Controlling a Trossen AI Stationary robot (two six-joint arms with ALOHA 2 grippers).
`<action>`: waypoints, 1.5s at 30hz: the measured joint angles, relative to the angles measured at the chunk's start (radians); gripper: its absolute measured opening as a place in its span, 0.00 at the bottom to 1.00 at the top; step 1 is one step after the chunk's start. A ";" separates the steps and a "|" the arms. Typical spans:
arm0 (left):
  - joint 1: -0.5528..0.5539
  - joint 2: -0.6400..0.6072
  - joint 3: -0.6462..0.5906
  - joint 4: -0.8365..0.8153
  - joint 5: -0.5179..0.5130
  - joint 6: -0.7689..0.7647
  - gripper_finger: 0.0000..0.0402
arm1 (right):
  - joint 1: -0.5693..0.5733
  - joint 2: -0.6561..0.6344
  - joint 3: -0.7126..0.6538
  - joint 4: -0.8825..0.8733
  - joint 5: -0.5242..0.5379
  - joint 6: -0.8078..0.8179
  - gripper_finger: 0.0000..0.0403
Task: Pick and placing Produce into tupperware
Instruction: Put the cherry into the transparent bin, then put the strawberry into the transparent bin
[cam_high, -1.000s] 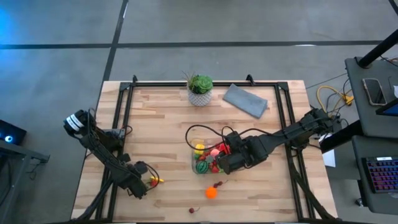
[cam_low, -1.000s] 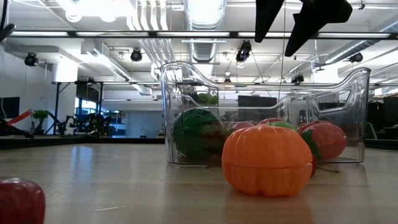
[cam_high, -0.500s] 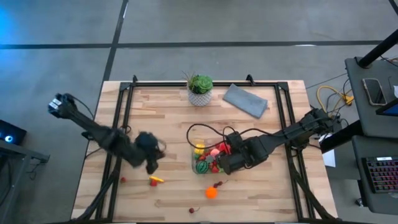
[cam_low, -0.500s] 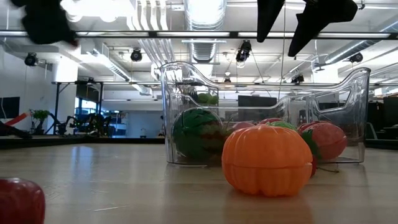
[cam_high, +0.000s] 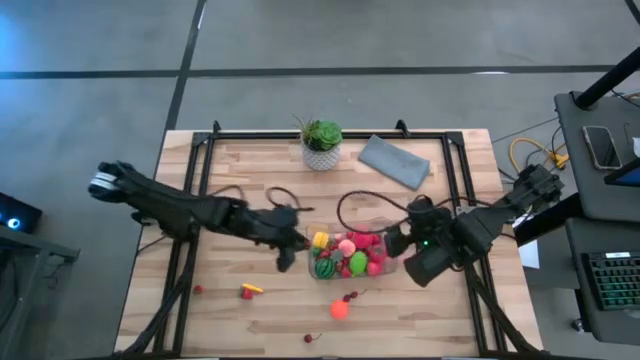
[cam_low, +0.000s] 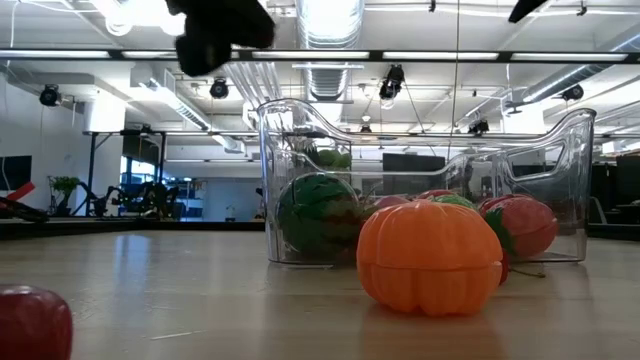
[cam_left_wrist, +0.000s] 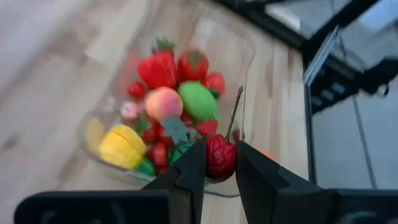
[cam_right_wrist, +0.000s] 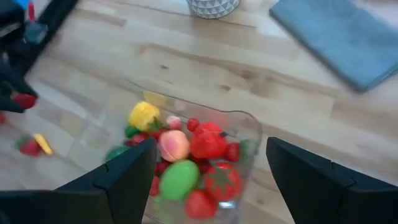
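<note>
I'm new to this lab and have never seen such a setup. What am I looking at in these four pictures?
It is a robot with two dark arms at a wooden table, each ending in a two-finger gripper. One picture looks straight down from above, one looks level across the tabletop, and two come from cameras on the wrists. A clear plastic container sits mid-table, already holding toy fruit. The left gripper, beside the container, is shut on a small red fruit. The right gripper is open and empty, at the container's other side. Loose on the table: an orange fruit and a few small pieces. At the back stand a potted plant and a grey cloth.
</note>
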 joint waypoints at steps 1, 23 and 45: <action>0.007 0.043 0.022 0.000 0.025 0.010 0.15 | 0.009 -0.004 0.000 -0.010 -0.003 -0.017 0.73; 0.034 0.404 0.394 -0.230 -0.005 0.231 0.45 | 0.026 0.009 -0.012 -0.060 -0.071 -0.058 0.73; -0.315 0.060 0.256 -1.285 0.188 -0.281 0.56 | 0.026 0.009 -0.098 -0.056 -0.064 -0.015 0.73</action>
